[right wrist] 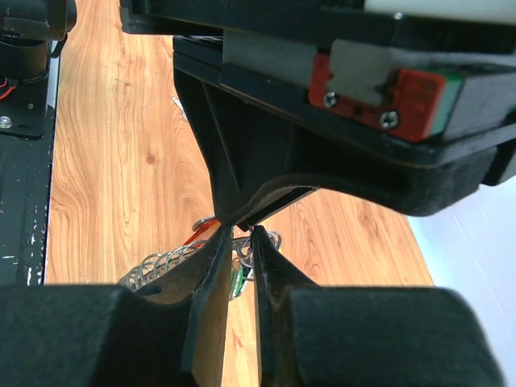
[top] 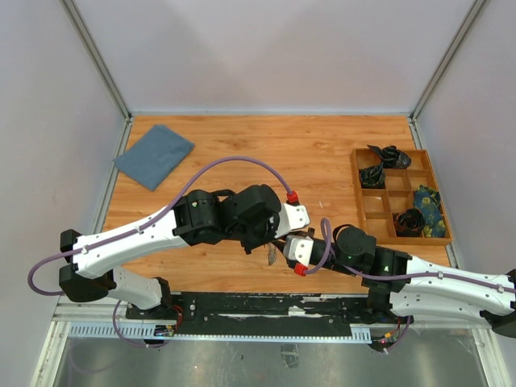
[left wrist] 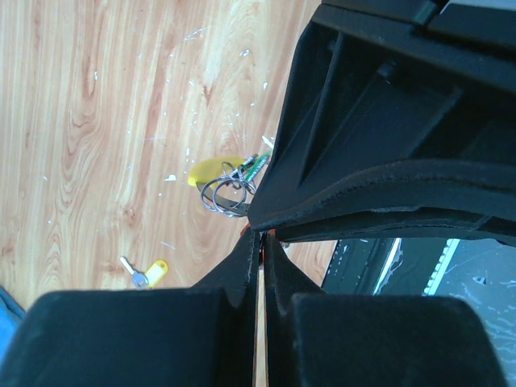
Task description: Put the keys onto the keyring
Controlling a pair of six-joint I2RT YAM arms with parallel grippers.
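The keyring [top: 271, 258] hangs above the wooden table between my two grippers. In the left wrist view it shows as a bunch of wire rings [left wrist: 224, 193] with a yellow tag [left wrist: 211, 169] and a green tag [left wrist: 256, 164]. My left gripper [left wrist: 262, 235] [top: 268, 242] is shut on a thin red-orange piece, seemingly a red-tagged key [right wrist: 189, 239]. My right gripper [right wrist: 242, 231] [top: 284, 246] meets it tip to tip, with its jaws nearly closed on the ring wire. The silver key fringe [right wrist: 157, 264] and the green tag [right wrist: 239, 282] hang below. A loose key with a yellow tag [left wrist: 153, 272] lies on the table.
A blue cloth [top: 154, 155] lies at the back left. A wooden compartment tray [top: 355, 193] at the right holds black cable bundles [top: 385, 156]. A black rail [top: 266, 306] runs along the near edge of the table.
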